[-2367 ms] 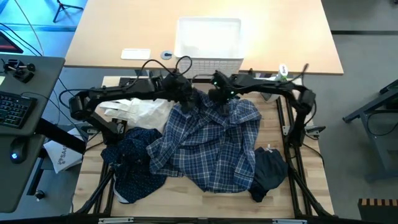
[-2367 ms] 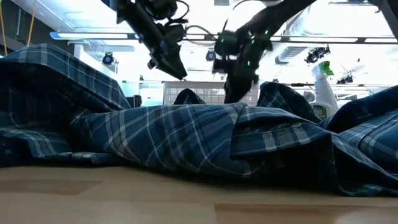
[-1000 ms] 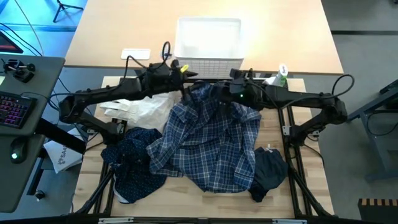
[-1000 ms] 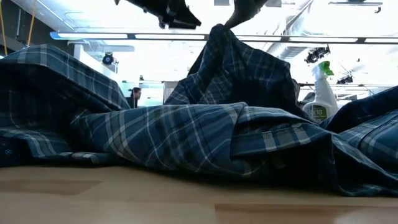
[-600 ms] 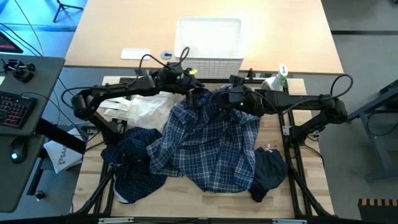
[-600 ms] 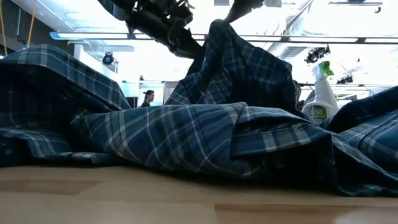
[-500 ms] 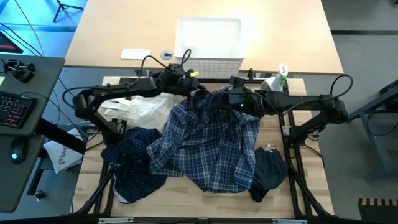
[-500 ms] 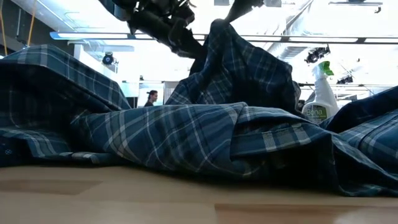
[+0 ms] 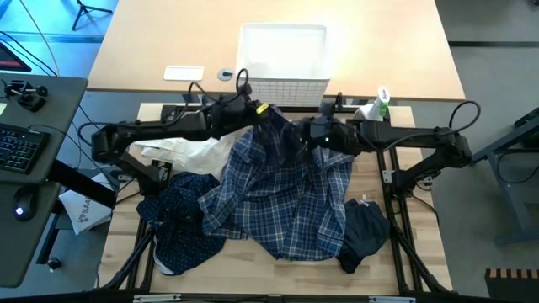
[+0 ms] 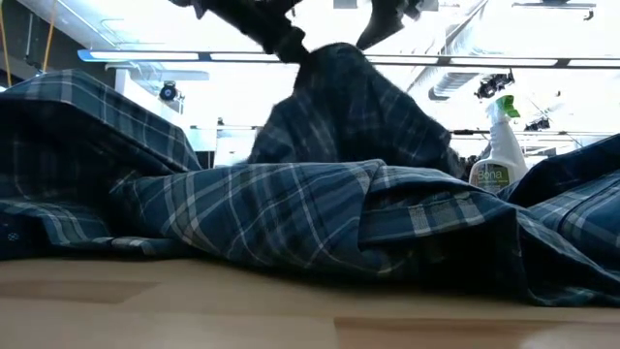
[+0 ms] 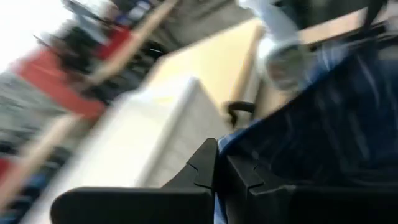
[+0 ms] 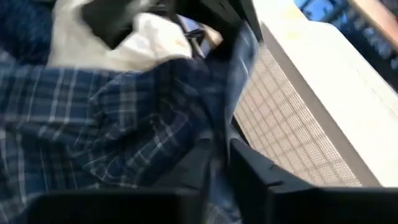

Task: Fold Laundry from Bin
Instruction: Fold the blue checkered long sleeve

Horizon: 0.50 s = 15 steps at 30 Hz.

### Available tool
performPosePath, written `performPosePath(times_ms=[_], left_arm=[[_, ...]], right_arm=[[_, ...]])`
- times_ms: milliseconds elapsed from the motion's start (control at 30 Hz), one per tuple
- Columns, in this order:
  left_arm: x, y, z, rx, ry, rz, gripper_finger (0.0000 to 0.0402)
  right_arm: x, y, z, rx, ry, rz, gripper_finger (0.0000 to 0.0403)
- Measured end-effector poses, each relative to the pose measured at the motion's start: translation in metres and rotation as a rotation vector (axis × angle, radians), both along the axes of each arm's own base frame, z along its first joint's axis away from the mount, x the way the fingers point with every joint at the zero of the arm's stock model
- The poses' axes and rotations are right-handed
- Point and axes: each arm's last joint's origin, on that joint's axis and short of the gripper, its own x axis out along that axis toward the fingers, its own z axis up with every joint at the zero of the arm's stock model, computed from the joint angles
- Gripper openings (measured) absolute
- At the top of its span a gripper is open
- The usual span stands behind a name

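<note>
So: plaid shirt (image 9: 286, 189) sprawls across centre of the wood tabletop (image 9: 421, 227) in the high view, its top edge hauled up toward upper centre of frame. Left gripper (image 9: 259, 114) sits at that raised edge, fingers together and clamped on the plaid cloth; left wrist view shows the two dark fingers (image 11: 205, 168) pressed tight w/ blue fabric at the seam. Right gripper (image 9: 310, 135) is just beside it, right of centre, fingers a little apart w/ plaid cloth between them in the right wrist view; whether it actually grips, can't tell.

Dotted navy shirt (image 9: 181, 219) lies crumpled lower left, touching the plaid. Dark navy piece (image 9: 364, 234) sits lower right, near table edge. Cream cloth bag (image 9: 189, 150) lies left of centre, under the left arm. White lattice bin (image 9: 283, 59) stands at upper centre on a separate pale desk (image 9: 135, 59), beyond the grippers.

Low view: plaid folds fill the frame, a peak of cloth rising at top centre to the grippers. Spray bottle (image 10: 494, 145) stands at right. Behind, bright ceiling light strips (image 10: 145, 55) and exposed ducting. High view, far left: keyboard (image 9: 18, 147) on a grey desk.
</note>
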Motion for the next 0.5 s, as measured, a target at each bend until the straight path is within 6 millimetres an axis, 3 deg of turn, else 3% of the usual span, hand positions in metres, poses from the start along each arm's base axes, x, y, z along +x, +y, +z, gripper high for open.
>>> performPosePath(times_ms=[167,300,400,500], left_arm=[[-0.001,-0.02,0.019,0.184,-0.01,0.044,0.0001],[0.002,-0.033,0.028,0.253,-0.059,0.072,0.0],[0.004,-0.041,0.034,0.303,-0.092,0.055,0.0],[0.005,-0.048,0.036,0.327,-0.09,0.041,0.0]], right_arm=[[0.0,-0.009,0.021,-0.063,-0.056,0.009,0.0185],[0.003,-0.012,0.027,-0.14,-0.028,0.171,0.0246],[0.01,-0.016,0.02,-0.13,0.012,0.27,0.026],[0.019,-0.023,0.009,-0.126,0.055,0.261,0.0241]])
